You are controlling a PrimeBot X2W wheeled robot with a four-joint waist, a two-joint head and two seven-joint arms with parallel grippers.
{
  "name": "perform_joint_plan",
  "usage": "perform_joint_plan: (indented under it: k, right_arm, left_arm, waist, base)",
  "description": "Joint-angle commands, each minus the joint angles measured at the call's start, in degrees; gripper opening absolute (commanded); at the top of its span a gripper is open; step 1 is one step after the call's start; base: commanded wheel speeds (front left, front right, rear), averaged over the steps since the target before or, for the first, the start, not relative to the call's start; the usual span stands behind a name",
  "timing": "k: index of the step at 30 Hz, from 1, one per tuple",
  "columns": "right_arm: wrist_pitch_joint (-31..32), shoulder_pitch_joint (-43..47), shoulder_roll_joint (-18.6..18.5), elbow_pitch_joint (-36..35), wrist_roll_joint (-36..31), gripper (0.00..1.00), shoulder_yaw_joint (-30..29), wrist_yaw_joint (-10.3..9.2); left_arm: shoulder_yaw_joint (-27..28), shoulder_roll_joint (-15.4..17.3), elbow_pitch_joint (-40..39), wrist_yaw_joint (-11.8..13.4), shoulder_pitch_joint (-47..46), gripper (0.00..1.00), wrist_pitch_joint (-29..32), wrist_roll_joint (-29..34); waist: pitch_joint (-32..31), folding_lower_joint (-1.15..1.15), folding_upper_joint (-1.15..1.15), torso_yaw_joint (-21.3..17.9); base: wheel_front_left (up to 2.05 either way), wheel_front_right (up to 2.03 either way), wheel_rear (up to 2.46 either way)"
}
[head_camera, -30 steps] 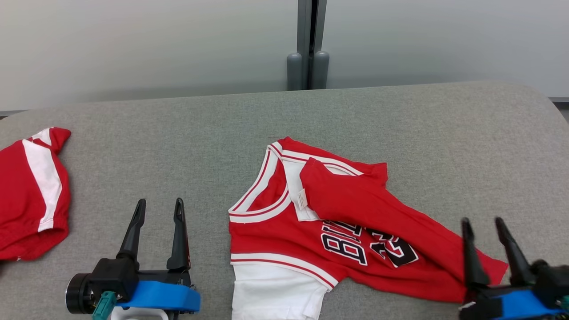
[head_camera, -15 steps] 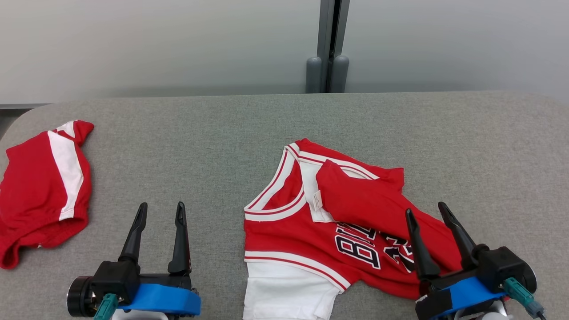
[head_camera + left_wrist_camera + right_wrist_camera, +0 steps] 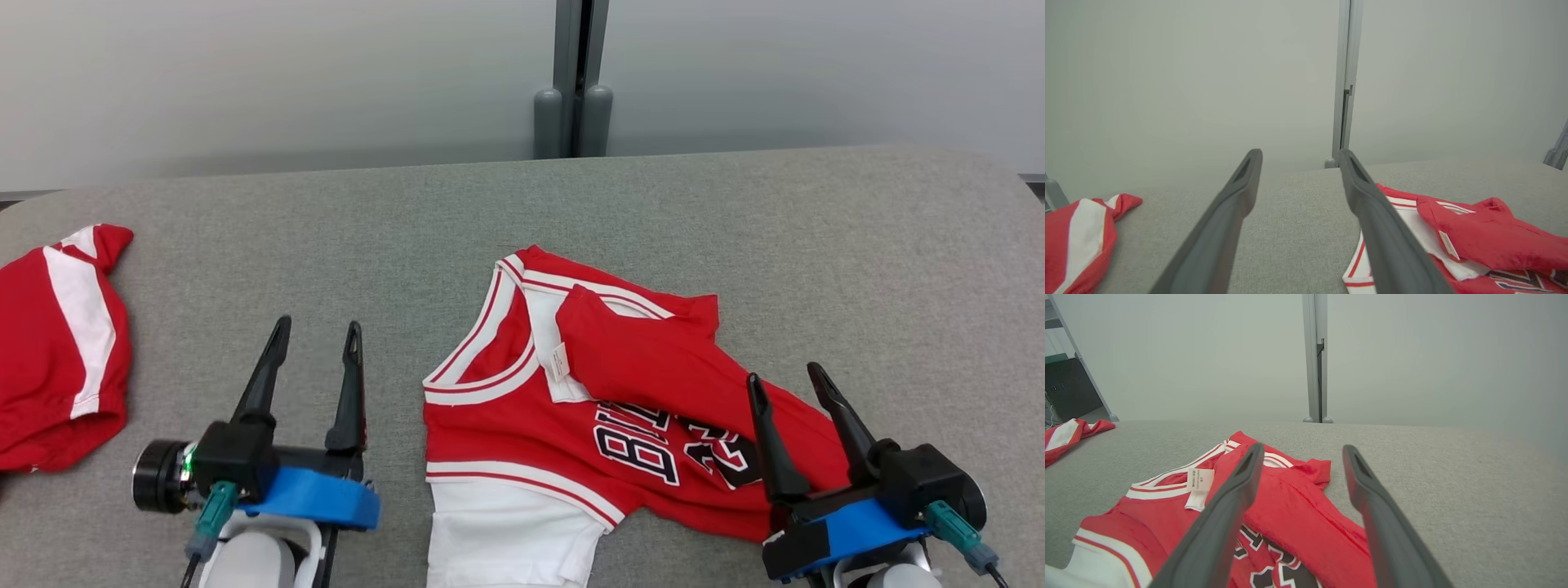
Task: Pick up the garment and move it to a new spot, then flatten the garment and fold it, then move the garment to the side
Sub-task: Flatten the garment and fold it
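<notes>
**Both hands advance; jersey lies untouched**

The jersey lies crumpled on the grey worktop, in the middle and near the front edge. Its neck opening points left in the head view, and a red flap is folded across the chest over part of the black lettering. Its lie and folds are the same as a second ago. The white label still shows at the collar.

The left hand is released, its fingers spread with nothing between them. It has come forward and a little toward the jersey, so its tips now stand higher in the head view than a second ago. It hangs over bare worktop just left of the jersey and does not touch it.

The right hand is also released and empty. A second ago it stood at the far right, past the jersey's hem. It has since swung inward, and its fingers now sit over the jersey's right end.

The second garment lies at the far left, well apart from both, as before. The view swung sideways half a second ago and is now back as it was.
</notes>
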Motion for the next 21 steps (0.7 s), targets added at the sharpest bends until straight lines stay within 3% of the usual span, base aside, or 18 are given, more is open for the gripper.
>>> perform_joint_plan:
  k: [1,7,21]
  right_arm:
    - [0.0,-1.0,0.1,-0.2,0.1,1.00,0.2,0.01]
    - [0.0,-1.9,0.1,-0.5,-0.3,1.00,0.5,0.01]
    - [0.0,-3.2,0.1,-0.3,-0.2,1.00,0.5,0.01]
  left_arm:
    - [-0.8,0.6,1.3,-0.5,-2.9,1.00,-0.1,0.7]
    - [-3.3,1.9,6.5,-1.2,-9.5,1.00,-0.1,1.4]
    - [-14.2,4.9,29.9,-1.6,-18.4,1.00,-0.2,-3.7]
  waist:
    - [0.4,0.00,0.00,-0.5]
    - [1.7,0.00,0.00,-2.3]
    - [4.1,0.00,0.00,-4.9]
  base:
    - [0.00,0.00,0.00]
    - [0.00,0.00,0.00]
    - [0.00,0.00,0.00]
